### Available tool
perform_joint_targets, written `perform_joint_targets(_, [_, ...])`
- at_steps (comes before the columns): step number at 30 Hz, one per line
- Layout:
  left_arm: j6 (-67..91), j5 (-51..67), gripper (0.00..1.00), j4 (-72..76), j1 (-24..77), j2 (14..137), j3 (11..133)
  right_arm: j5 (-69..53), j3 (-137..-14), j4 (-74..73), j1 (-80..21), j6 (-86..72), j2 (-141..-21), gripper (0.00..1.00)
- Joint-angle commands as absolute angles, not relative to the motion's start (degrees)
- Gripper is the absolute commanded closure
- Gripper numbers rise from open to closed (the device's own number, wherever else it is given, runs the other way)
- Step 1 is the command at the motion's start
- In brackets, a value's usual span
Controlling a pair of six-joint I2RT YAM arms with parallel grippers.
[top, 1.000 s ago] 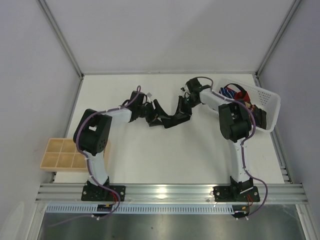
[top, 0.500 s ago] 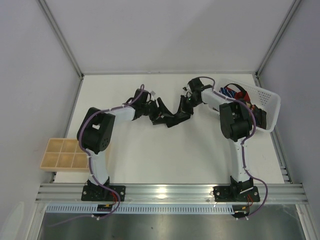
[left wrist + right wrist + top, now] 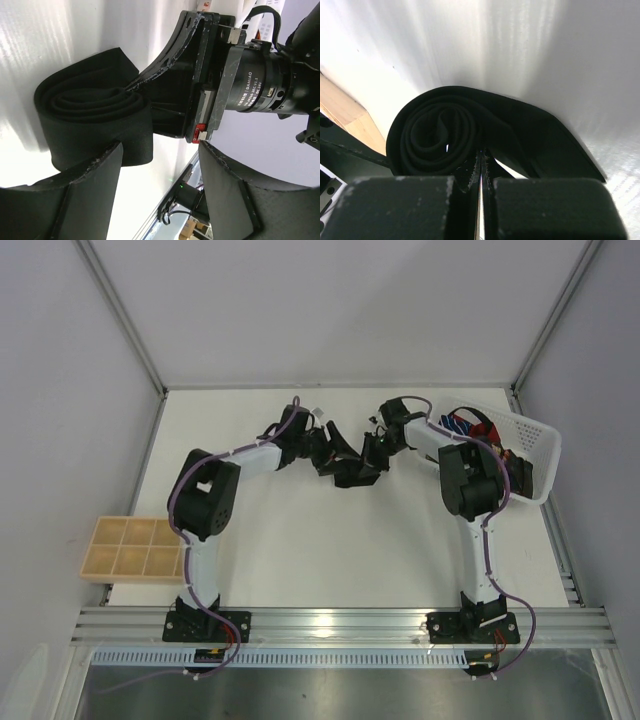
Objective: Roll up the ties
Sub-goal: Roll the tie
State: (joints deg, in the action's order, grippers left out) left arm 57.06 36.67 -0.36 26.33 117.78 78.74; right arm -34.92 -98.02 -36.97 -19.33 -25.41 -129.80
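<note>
A plain black tie (image 3: 355,472) lies on the white table as a loose roll, with a tail still trailing off it (image 3: 545,140). My right gripper (image 3: 376,450) is shut, its tips pinching a layer of the tie right at the roll (image 3: 440,130). My left gripper (image 3: 330,445) stands open just left of the roll. In the left wrist view the roll (image 3: 95,125) sits ahead of the left gripper (image 3: 160,192), with nothing between its fingers (image 3: 85,195). Other ties (image 3: 465,425), striped and red, lie in the basket.
A white lattice basket (image 3: 530,455) stands at the right edge, behind the right arm. A wooden compartment tray (image 3: 135,548) sits at the table's left edge. Grey walls close in the back and both sides.
My left arm has swung right and back, bringing its open gripper up to the roll. The tie has bunched into a more compact roll. The right gripper has hardly moved.
</note>
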Motion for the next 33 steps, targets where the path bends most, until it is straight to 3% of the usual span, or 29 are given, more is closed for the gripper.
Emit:
perform_joint_targets(1, [58.1, 37.0, 0.31, 0.4, 27.9, 119.3, 82.2, -36.1, -97.7, -34.9, -18.9, -26.4, -129.3, 1.0])
perform_joint_targets(23, [61.0, 37.6, 0.28, 4.4, 28.7, 123.7, 86.0, -27.2, -96.0, -43.1, -12.7, -22.8, -120.4, 1.0])
perform_joint_targets(33, [62.6, 41.5, 0.23, 9.3, 28.2, 118.3, 84.4, -35.6, -95.4, -40.1, -11.5, -25.0, -119.3, 1.0])
